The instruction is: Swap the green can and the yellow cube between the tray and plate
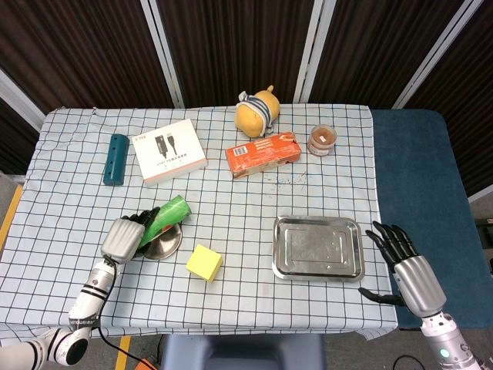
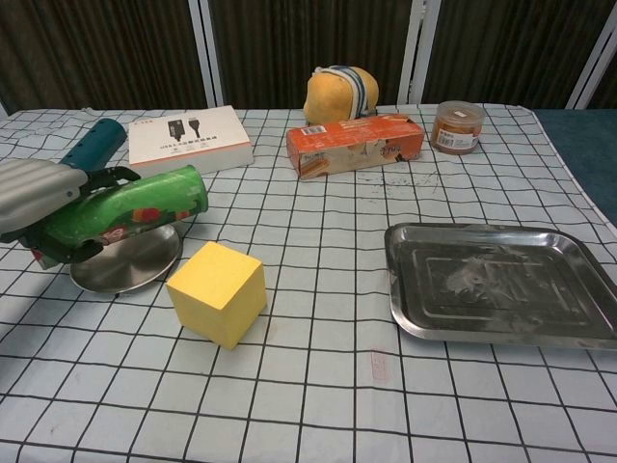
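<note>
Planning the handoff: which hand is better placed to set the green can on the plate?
Left. The left hand already grips the green can above the plate; the right hand is empty, out past the tray.

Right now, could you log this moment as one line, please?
left hand holds green can over plate | yellow cube on table | tray empty

plate (image 1: 164, 244): partly under green can (image 1: 165, 216) | left hand (image 2: 34, 198): cut by edge

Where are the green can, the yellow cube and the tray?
green can (image 2: 125, 214), chest view, middle of its side
yellow cube (image 2: 218, 277), chest view, top face
tray (image 1: 317, 223), head view, far rim
</note>
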Motion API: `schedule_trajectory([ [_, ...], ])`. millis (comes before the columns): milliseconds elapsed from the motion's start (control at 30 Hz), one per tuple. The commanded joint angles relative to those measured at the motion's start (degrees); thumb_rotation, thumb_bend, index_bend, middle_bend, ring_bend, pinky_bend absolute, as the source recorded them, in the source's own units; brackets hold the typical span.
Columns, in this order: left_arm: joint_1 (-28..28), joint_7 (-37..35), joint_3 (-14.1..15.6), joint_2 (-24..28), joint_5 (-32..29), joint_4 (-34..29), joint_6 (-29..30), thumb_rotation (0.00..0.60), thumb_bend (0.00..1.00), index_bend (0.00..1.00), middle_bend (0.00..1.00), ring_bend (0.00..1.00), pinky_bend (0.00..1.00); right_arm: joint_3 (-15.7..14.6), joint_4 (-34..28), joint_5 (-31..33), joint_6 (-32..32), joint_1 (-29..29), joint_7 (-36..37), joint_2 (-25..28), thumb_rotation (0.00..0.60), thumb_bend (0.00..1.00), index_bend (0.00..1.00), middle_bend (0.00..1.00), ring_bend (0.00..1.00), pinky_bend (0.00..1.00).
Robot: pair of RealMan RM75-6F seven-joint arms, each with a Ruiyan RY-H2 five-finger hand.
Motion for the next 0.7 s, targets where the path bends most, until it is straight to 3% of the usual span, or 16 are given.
schedule_trajectory([
  [33, 0.7, 2.1, 0.3, -0.1, 0.8, 0.6, 0.7, 0.600, 0.50, 0.30, 0.46, 0.47, 0.75, 0.0, 0.0, 0.0, -0.1, 0.0, -0.1, -0.1, 0.600, 0.08, 0.00, 0.00, 0.00, 0.00],
  [167, 1.2, 2.6, 0.3, -0.3, 0.4, 0.6, -0.4, 0.600, 0.48, 0.19, 0.35, 0.39, 0.65, 0.0, 0.0, 0.1, -0.3, 0.1, -0.4, -0.2, 0.600, 0.08, 0.00, 0.00, 0.00, 0.00],
  [267, 1.3, 2.5, 0.1, 0.2, 0.0, -0.1, -1.5, 0.600, 0.46, 0.05, 0.19, 0.23, 0.53, 0.1, 0.0, 0.2, -0.3, 0.1, -0.4, -0.2, 0.600, 0.08, 0.00, 0.00, 0.00, 0.00],
  [367, 1.4, 3.4, 0.0, 1.0, -0.5, -1.5, -2.5, 0.600, 0.44, 0.00, 0.08, 0.11, 0.43, 0.0, 0.0, 0.2, -0.2, 0.0, -0.4, -0.2, 0.600, 0.08, 0.00, 0.00, 0.00, 0.00],
  [700, 1.8, 5.0, -0.5, 3.2, -1.1, -5.3, -3.9, 0.600, 0.44, 0.00, 0.01, 0.05, 0.36, 0.0, 0.0, 0.1, -0.2, 0.0, -0.4, -0.2, 0.600, 0.08, 0.00, 0.00, 0.00, 0.00],
])
